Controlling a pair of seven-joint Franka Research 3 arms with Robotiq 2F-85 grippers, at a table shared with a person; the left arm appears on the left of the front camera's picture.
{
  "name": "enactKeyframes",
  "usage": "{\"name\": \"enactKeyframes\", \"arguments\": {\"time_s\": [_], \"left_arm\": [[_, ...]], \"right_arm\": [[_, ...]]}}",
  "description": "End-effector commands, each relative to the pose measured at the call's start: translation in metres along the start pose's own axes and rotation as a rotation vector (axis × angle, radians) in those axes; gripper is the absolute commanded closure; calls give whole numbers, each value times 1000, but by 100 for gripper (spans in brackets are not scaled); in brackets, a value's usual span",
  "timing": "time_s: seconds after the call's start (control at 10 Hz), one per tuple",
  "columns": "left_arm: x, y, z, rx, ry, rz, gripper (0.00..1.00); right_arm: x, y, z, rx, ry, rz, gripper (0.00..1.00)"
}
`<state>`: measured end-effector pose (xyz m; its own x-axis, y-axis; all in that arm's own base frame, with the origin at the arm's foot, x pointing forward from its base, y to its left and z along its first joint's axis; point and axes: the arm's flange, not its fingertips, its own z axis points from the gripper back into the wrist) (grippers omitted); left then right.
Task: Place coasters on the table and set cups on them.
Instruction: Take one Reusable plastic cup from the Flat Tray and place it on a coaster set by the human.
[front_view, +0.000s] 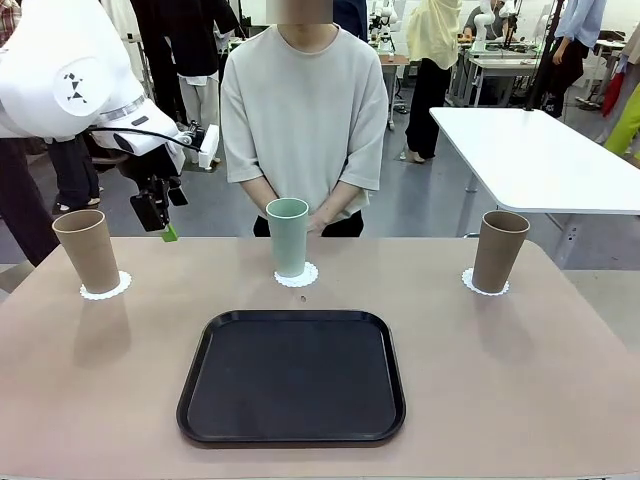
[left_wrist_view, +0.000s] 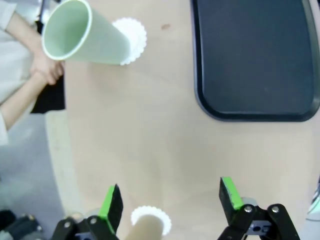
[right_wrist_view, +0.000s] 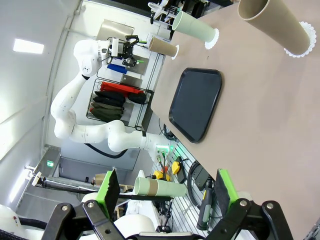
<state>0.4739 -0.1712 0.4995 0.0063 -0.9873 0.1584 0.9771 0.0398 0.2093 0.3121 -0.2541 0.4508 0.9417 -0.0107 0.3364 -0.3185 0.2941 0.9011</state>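
Three cups stand upright on the beige table (front_view: 520, 380), each on a white scalloped coaster. The left tan cup (front_view: 86, 250) is on its coaster (front_view: 105, 290). The mint cup (front_view: 288, 236) with its coaster (front_view: 297, 277) is in the middle. At the right, a tan cup (front_view: 499, 250) stands on a coaster (front_view: 484, 287). My left gripper (front_view: 160, 215) hangs open above and just right of the left tan cup (left_wrist_view: 147, 227), holding nothing. In the right wrist view my right gripper (right_wrist_view: 166, 187) is open and empty, well away from the right tan cup (right_wrist_view: 272, 22).
A black rounded tray (front_view: 292, 375) lies bare at the table's front centre. The person stands at the far edge behind the mint cup, hands (front_view: 322, 215) clasped. A white table (front_view: 540, 155) is at the back right.
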Motion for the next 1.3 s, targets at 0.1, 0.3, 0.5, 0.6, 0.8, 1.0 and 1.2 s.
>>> {"name": "enactKeyframes", "arguments": {"time_s": [0.1, 0.3, 0.5, 0.6, 0.8, 1.0, 1.2], "left_arm": [[-4, 2, -3, 16, 2, -35, 0], [-4, 2, -3, 16, 2, -35, 0], [7, -13, 32, -23, -84, 302, 0], [10, -31, 51, -162, -126, 522, 0], [3, -61, 64, -227, -121, 886, 0], [-10, -79, 57, -257, 38, 979, 0], [-8, -71, 67, -235, 8, 868, 0]], "right_arm": [[0, 0, 1, 0, -4, 3, 0], [0, 0, 1, 0, -4, 3, 0], [0, 0, 1, 0, -4, 3, 0], [0, 0, 1, 0, -4, 3, 0], [0, 0, 1, 0, -4, 3, 0], [0, 0, 1, 0, -4, 3, 0], [0, 0, 1, 0, -4, 3, 0]]}}
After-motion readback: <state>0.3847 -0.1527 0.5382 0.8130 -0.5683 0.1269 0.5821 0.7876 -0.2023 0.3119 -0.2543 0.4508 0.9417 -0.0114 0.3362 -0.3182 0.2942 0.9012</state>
